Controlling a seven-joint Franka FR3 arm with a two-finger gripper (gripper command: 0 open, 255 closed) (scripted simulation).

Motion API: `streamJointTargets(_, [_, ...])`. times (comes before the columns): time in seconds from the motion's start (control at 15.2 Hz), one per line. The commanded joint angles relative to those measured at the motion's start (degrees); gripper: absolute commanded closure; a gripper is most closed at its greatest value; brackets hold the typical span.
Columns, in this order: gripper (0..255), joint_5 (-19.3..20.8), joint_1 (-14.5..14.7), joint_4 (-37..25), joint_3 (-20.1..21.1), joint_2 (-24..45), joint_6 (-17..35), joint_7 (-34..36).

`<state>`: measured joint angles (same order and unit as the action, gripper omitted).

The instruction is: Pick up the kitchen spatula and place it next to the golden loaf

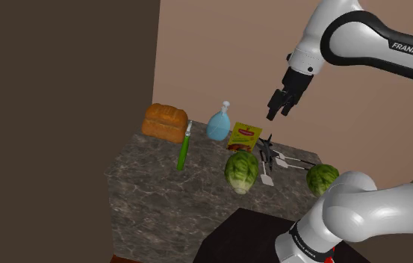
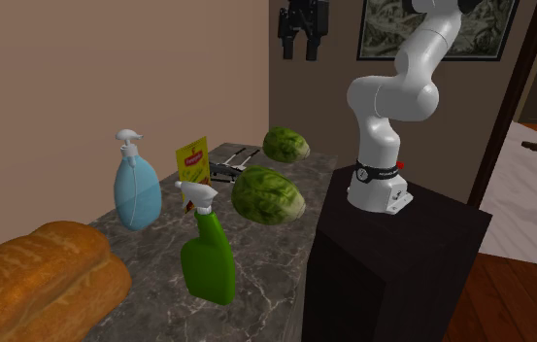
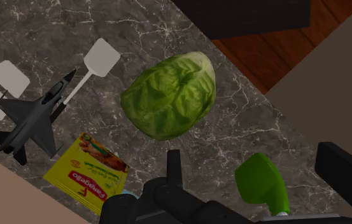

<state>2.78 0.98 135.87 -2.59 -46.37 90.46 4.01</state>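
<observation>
Dark marble counter (image 1: 152,202) against a tan wall, black stand at its near end. Gripper (image 1: 278,112) hangs high above the counter's cluttered end, holding nothing. Its jaws are spread, which shows in all three views.

Spatula (image 3: 99,57) lies flat on the marble. Its pale square blade sits just beside the large cabbage (image 3: 170,95), and its thin handle runs back to the grey toy jet (image 3: 31,118), where it appears to tuck under the wing. Two more pale paddle heads (image 3: 10,77) lie on the jet's far side; I can't tell if they are separate utensils. A yellow food packet (image 3: 86,172) is near the jet, and a second cabbage (image 1: 321,178) sits close to the stand.

Golden loaf (image 1: 166,122) is at the opposite end, well apart from the spatula. A green spray bottle (image 1: 184,146) stands just beside it, and a blue soap dispenser (image 1: 219,125) is a little further along.

The step in hand looks like the approach, with no grasp made yet. To do it well:
- Come straight down over the bare stretch of handle between blade and jet.
- Turn the wrist so the fingers straddle the handle crosswise.
- Keep clear of the cabbage and the jet's nose, since both crowd that spot.
- The handle is thin and flat on the stone, so go low before closing.
- Lift well clear before crossing the bottles, and set down on the loaf's open side.
</observation>
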Motion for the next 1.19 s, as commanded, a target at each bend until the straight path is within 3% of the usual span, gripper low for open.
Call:
streamJointTargets(0.0, [0,0.0,0.0,0.0,0.0,0.0,0.0,0.0])
streamJointTargets(0.59, [0,3.53,-6.2,12.09,-4.78,3.43,16.27,3.72])
streamJointTargets(1.12, [0,6.7,-11.97,19.18,-9.73,11.79,32.45,6.93])
